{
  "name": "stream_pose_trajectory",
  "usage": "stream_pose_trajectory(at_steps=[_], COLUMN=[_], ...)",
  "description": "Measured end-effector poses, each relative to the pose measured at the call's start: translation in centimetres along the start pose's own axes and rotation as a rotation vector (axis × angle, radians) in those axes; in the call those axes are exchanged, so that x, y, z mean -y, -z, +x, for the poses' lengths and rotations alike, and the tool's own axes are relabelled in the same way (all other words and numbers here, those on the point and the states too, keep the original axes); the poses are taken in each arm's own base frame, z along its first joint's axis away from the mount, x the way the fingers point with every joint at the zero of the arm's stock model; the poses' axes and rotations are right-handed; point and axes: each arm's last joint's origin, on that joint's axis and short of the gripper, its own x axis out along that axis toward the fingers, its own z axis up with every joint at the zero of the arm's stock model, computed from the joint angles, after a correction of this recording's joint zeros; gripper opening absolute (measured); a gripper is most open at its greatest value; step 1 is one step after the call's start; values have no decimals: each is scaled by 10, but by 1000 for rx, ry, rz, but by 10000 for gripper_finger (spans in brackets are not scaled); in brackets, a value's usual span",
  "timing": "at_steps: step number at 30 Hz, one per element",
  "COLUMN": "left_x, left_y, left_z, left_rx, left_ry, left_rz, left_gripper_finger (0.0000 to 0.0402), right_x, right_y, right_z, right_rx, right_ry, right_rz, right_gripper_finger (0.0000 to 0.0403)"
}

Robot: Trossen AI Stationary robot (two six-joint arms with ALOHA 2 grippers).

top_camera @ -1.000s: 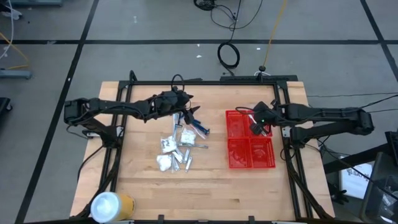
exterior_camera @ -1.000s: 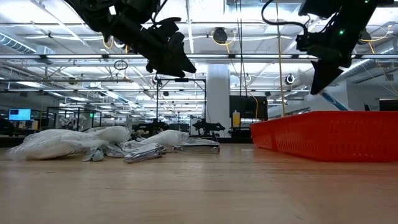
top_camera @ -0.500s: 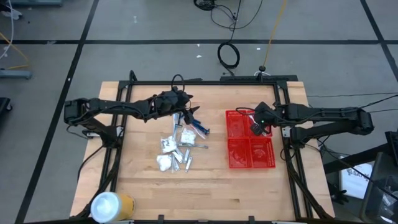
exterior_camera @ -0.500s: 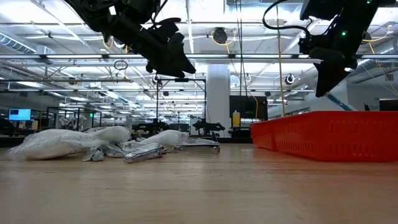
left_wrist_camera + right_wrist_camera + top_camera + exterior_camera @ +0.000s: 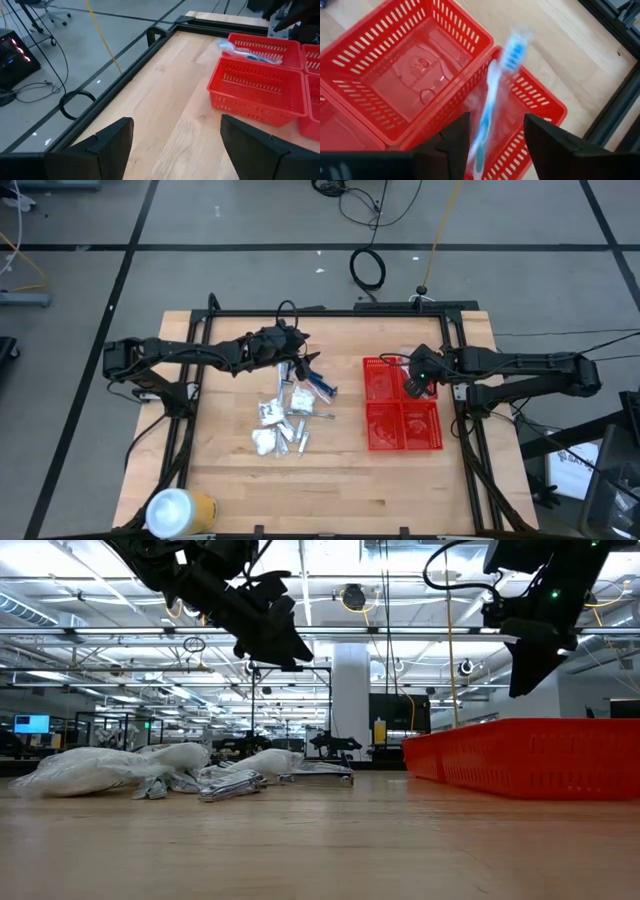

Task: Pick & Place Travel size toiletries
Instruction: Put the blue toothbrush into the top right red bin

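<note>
The travel size toiletries point(image 5: 285, 425) lie in a loose pile of white packets and silver tubes at the table's middle, with blue-handled pieces point(image 5: 321, 386) at its far end. My left gripper point(image 5: 312, 363) hangs open above that far end. My right gripper point(image 5: 495, 145) is open above the far right compartment of the red basket point(image 5: 385, 428). A blue-and-white toothbrush point(image 5: 492, 95) shows blurred below its fingers. In the left wrist view the toothbrush point(image 5: 247, 52) lies across that far compartment's rim.
A large white-and-yellow roll point(image 5: 180, 510) stands at the table's near left corner. Bare wood lies between the pile and the basket and along the near edge. A black frame point(image 5: 465, 420) runs round the table's sides.
My right gripper has opened above the basket's far right compartment, keeping its place over it. My left gripper has kept still, and the pile has not moved.
</note>
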Motion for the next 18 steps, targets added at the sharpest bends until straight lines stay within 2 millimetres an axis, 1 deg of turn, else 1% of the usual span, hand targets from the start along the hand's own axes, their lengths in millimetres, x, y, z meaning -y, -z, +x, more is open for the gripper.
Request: stream_pose_trajectory(at_steps=[6,11,15,18], left_x=[0,-3,-11,-13], left_y=[3,13,21,28], left_z=[0,0,-1,-3], left_rx=[-29,-129,-214,-279], left_ry=[-1,-41,-154,-182], left_rz=[6,32,3,-26], left_gripper_finger=[294,294,294,294], right_x=[0,-3,-8,-13], right_y=[0,-4,-12,-22], right_z=[0,0,-1,-3], right_rx=[5,43,125,225], right_ry=[-2,-26,-72,-119], right_rz=[1,4,-34,-74], right_gripper_finger=[197,201,197,199])
